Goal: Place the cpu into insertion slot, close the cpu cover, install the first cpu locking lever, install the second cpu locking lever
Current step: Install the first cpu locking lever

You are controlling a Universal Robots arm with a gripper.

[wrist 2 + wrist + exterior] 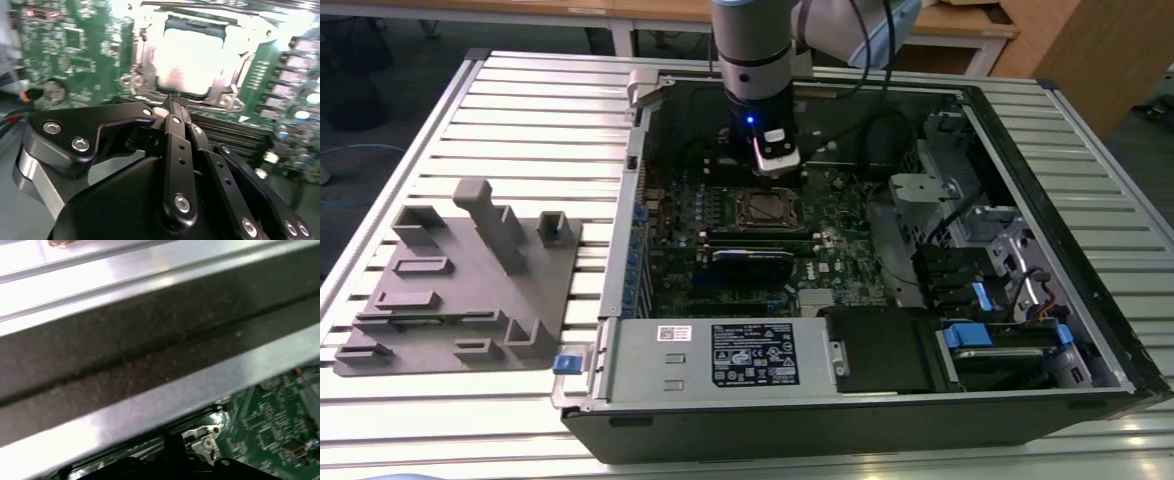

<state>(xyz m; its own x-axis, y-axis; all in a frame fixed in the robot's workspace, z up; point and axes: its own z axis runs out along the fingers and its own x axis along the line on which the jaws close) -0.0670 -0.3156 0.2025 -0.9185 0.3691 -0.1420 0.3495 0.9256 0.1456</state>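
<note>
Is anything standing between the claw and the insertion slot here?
Nothing visible does. In the second wrist view the claw hangs just off the insertion slot, where the cpu lies, with only open air between them. The exterior view agrees: the claw is above the slot and no cable crosses the gap.

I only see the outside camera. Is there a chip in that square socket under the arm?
Observer: Yes. In the second wrist view a silvery chip lies in it, with a metal frame around it.
Operator: Is the gripper holding something?
Observer: No. The gripper is shut on nothing, its tip near the metal frame's edge.
Operator: What about the first wrist view?
Observer: It shows a bright metal strip and some green circuit board.
</note>
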